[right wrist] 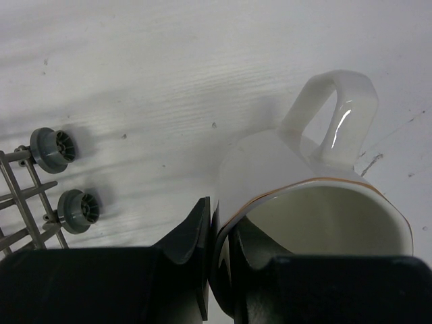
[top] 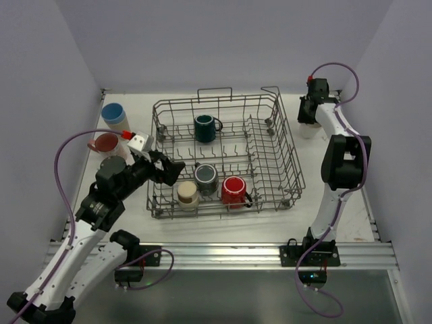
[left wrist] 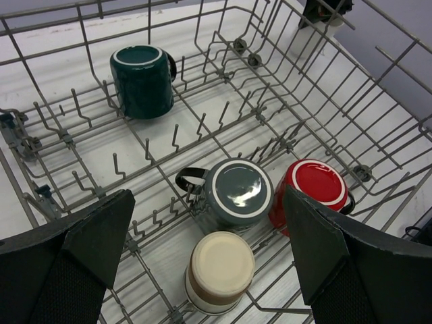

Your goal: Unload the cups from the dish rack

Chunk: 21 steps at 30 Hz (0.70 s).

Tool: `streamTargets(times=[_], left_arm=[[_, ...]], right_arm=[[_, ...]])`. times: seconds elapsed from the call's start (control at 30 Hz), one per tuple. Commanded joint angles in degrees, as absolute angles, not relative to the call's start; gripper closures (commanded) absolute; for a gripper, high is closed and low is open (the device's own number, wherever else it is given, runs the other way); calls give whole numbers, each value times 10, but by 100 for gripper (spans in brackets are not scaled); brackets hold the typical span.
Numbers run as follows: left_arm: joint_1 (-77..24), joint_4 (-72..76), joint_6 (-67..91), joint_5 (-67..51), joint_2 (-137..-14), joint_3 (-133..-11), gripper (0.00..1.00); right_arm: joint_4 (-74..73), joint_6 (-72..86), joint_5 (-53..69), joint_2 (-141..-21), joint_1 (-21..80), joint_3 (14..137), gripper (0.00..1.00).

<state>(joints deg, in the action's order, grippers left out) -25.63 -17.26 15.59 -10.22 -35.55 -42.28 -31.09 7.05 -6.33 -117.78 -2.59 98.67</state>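
Now | left jaws spread over rack (top: 236, 143) | right jaws pinch white mug (right wrist: 264, 169) rim | risk: mug topples if released tilted

top ext: fixed, high behind arm bases at near edge; looks down/fwd, whole tabletop (top: 202, 226), far.
L wrist: over dish rack (left wrist: 256, 115) end toward near-left corner, faces far-right, mid range.
R wrist: v. close, looks down on white mug (right wrist: 270, 169), far-right corner.
shared: top+L: dish rack interior; top+R: white mug, rack wheels (right wrist: 54, 145).
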Motion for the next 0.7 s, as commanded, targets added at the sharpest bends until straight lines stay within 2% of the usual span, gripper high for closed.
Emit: streamTargets(times=[0.0,0.07,0.27,0.37,0.5,0.67], left_arm=[[-258,-162,146,-96,-366,-422,0],[-258,-162,146,-94,-373,-425,0],[-258,-161,148,-81,-388,-427,0],[-258,-159,150,-76,-398,-430,0],[-258,-153,169,-83,-420,-443,0],[-259,-143,202,-94,-459,-479,0]], right_arm=[[-259,68,-62,-1171,-29,1011,92],[-257,69,-62,-1167,-28,1007,84],[-256,69,-72,-1156,-29,1011,73],[-255,73,-65,-1133,-33,1007,60],[-255,89,-67,-1090,-33,1005,29],[-245,130,-42,-1014,-33,988,7]])
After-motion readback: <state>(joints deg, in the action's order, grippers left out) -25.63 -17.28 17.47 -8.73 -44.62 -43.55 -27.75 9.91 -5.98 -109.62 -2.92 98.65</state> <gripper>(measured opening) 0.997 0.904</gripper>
